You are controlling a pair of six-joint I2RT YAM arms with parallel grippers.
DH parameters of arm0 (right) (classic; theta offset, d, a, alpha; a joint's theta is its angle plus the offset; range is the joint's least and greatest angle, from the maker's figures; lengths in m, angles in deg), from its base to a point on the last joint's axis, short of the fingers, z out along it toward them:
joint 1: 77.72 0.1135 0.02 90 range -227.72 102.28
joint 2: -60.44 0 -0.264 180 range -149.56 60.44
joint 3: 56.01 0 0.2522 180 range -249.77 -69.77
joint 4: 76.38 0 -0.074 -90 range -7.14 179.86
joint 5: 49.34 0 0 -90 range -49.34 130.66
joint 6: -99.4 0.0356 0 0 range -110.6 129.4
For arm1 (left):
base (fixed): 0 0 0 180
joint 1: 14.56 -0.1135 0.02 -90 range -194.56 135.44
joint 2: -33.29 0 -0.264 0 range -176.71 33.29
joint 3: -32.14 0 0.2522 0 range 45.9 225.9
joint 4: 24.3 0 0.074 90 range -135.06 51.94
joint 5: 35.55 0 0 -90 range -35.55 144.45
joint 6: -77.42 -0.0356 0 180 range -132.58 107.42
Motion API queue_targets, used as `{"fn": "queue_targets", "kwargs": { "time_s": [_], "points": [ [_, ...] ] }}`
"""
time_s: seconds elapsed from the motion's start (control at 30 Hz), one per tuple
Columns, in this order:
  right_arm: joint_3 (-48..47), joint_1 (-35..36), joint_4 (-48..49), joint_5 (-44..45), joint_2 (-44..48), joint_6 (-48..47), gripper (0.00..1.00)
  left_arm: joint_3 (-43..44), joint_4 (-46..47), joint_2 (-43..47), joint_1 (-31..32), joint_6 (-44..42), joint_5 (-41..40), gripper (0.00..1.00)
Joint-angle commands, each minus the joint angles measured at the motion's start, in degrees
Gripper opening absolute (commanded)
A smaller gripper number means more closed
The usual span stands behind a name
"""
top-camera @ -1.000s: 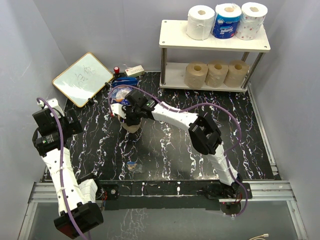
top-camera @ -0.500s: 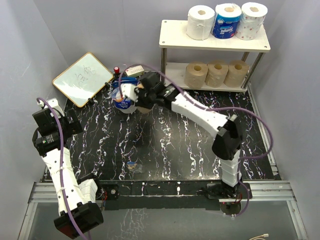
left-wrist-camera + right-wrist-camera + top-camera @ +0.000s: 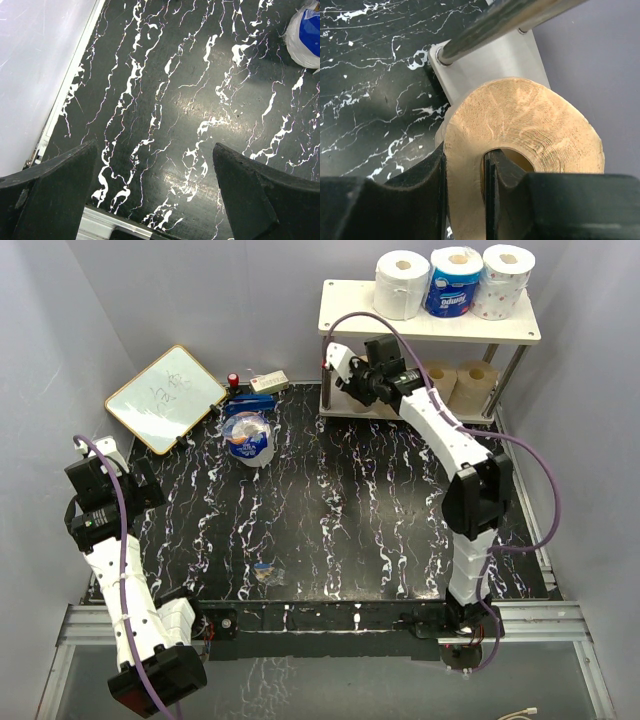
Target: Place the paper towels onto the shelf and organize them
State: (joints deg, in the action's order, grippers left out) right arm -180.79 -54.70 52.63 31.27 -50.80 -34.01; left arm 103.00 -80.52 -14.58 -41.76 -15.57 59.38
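Observation:
My right gripper is shut on a tan paper towel roll, one finger inside its hollow core and one outside its wall. It holds the roll at the left end of the shelf's lower board, beside a metal leg. In the top view the right gripper covers that spot. Two tan rolls show beside it on the lower tier. The top board carries a white roll, a blue-wrapped roll and a dotted roll. My left gripper is open and empty over the table.
A framed whiteboard leans at the back left. A clear bag with blue contents lies on the black marbled table, also in the left wrist view. A small white box, a red-capped item and a small scrap are nearby.
My right arm lifted the tan roll from the table's left middle and carried it right and back to the shelf's lower tier. The left arm has not moved.

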Motion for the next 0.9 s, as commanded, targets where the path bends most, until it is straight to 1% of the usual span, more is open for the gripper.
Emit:
{"fn": "queue_targets", "kwargs": {
  "time_s": [0.0,0.13,0.4,0.5,0.63,0.87],
  "points": [
    [-6.3,1.13,6.31,-2.6,-3.58,-0.85,0.0,-0.11,0.01,1.05,-0.29,-0.26,-0.18,0.98],
    [-8.31,0.89,8.65,-2.29,-6.97,-0.07,0.0,-0.14,0.01,1.29,-0.29,-0.27,-0.26,0.98],
    [-15.47,-0.58,9.16,-3.55,-13.32,2.74,0.0,-0.15,0.03,1.14,-0.31,-0.11,-0.36,0.98],
    [-15.08,-0.84,8.25,-7.48,-12.55,4.14,0.0,-0.15,0.13,1.03,-0.26,-0.17,-0.4,0.98],
    [-12.06,-0.89,7.58,-12.26,-9.85,4.21,0.0,-0.15,0.08,0.81,-0.31,-0.13,-0.37,0.98],
    [-11.76,-1.93,6.7,-12.4,-10.43,2.92,0.0,-0.15,0.01,0.42,-0.31,-0.21,-0.31,0.98]
  ]
}}
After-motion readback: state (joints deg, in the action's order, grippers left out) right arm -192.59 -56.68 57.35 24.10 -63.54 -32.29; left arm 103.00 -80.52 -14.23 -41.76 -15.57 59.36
